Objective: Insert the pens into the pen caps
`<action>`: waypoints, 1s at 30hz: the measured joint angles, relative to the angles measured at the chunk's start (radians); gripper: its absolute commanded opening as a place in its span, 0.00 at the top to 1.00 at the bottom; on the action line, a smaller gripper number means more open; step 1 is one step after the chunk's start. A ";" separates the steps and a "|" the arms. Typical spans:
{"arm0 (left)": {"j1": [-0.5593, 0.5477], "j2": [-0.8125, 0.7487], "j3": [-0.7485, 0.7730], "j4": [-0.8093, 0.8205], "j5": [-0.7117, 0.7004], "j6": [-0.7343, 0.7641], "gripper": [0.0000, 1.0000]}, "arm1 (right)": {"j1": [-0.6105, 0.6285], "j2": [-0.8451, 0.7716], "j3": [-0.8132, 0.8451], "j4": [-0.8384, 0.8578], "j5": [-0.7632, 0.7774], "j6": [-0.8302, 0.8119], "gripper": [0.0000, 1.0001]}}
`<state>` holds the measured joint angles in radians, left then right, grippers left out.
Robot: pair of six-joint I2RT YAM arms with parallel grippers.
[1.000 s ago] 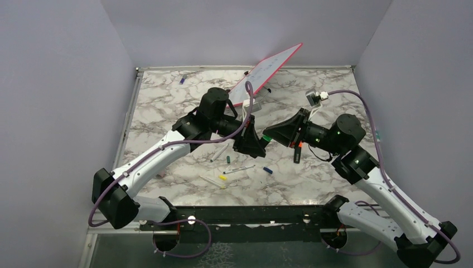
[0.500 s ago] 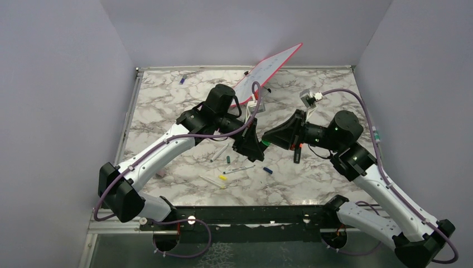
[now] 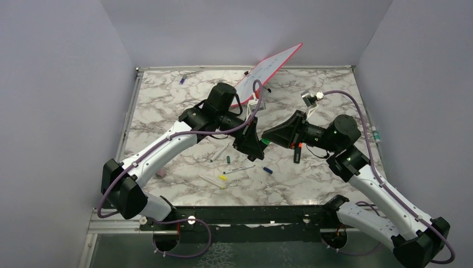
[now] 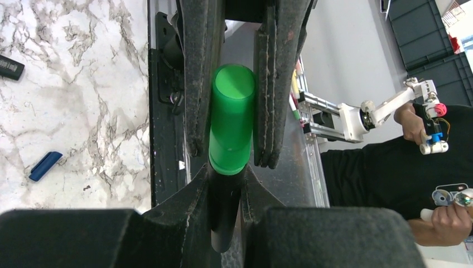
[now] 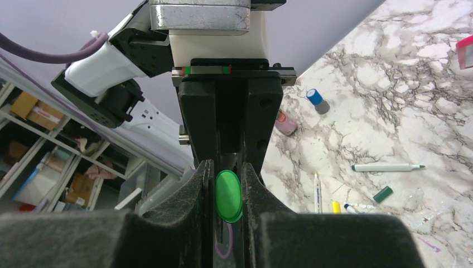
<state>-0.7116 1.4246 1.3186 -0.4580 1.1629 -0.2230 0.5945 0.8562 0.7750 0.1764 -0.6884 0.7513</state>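
Green plastic sat where the 2 arms met: the cap (image 4: pixel 231 120) was pinched between the fingers of the right gripper (image 5: pixel 227 167), which were closed down to the cap's width, with its closed end facing that wrist camera. The left gripper (image 4: pixel 226 181) was clamped just as narrowly on the pen (image 4: pixel 223 220), a dark barrel whose end ran up into the cap's open mouth. Both were held in the air above the marble table (image 3: pixel 167 106), where a white pen (image 5: pixel 385 167) and a blue cap (image 4: pixel 44 166) lay loose. The step looked to be the final push. Doing it well likely meant holding barrel and cap on 1 straight line, driving along that line rather than across it, and gripping firmly enough that neither slid back. How deep the pen already sat could not be told, so neither grip should loosen until the cap seated
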 measured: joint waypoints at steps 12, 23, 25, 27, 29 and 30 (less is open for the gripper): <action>0.017 -0.003 -0.081 0.200 0.033 -0.006 1.00 | 0.008 0.028 0.113 -0.204 0.069 -0.113 0.88; 0.027 -0.112 -0.327 0.603 0.024 -0.060 1.00 | 0.087 0.029 0.159 -0.328 0.098 -0.192 0.49; 0.029 -0.119 -0.336 0.639 0.017 -0.063 1.00 | 0.092 0.029 0.174 -0.336 0.098 -0.203 0.48; 0.029 -0.121 -0.338 0.660 0.014 -0.064 1.00 | 0.094 0.032 0.182 -0.336 0.098 -0.210 0.50; 0.029 -0.121 -0.338 0.674 0.011 -0.066 1.00 | 0.093 0.038 0.188 -0.335 0.096 -0.219 0.50; 0.030 -0.121 -0.338 0.677 0.010 -0.068 1.00 | 0.093 0.040 0.189 -0.335 0.096 -0.224 0.50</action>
<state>-0.6819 1.3033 0.9802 0.2188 1.1728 -0.2913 0.6880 0.8967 0.9638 -0.1589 -0.5926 0.5278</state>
